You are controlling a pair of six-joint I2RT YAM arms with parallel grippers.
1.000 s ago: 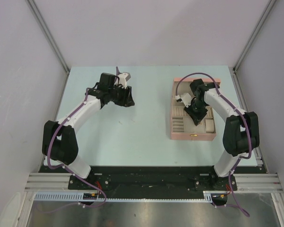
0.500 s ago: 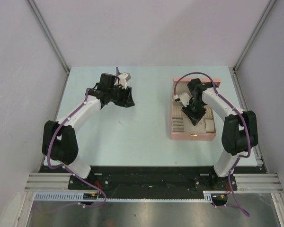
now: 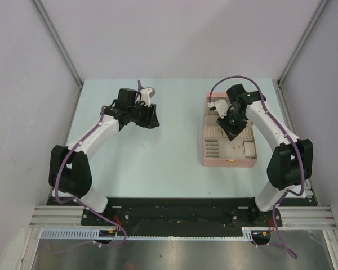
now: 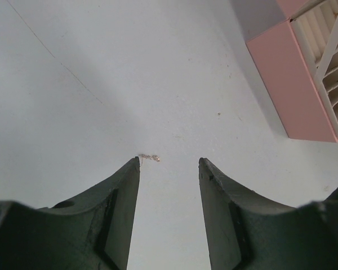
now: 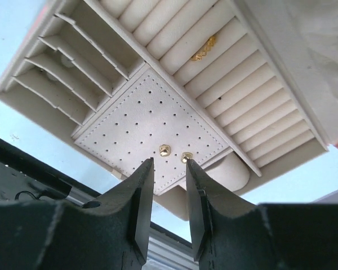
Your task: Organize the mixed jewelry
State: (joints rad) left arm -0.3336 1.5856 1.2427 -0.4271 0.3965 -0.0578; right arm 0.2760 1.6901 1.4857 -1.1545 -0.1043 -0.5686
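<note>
**Studs in, one speck out**

In the pink box (image 3: pixel 228 163), two gold studs (image 5: pixel 164 150) sit on the perforated pad (image 5: pixel 135 124) under our right gripper (image 5: pixel 169 162) — parted, empty. Left of the box, our left gripper (image 4: pixel 169 163), also parted, brackets a tiny piece (image 4: pixel 150 158) — next likely needs a fine pinch.

Right claw (image 5: pixel 168 164) shifted farther back over pink box (image 3: pixel 228 163); elbow swung outward.

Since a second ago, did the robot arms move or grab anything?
The right tool slid toward the far end of the pink box and hangs open above two gold studs. It grabbed nothing. The left tool stayed open beside a tiny metallic piece on the table; the box did not shift.
</note>
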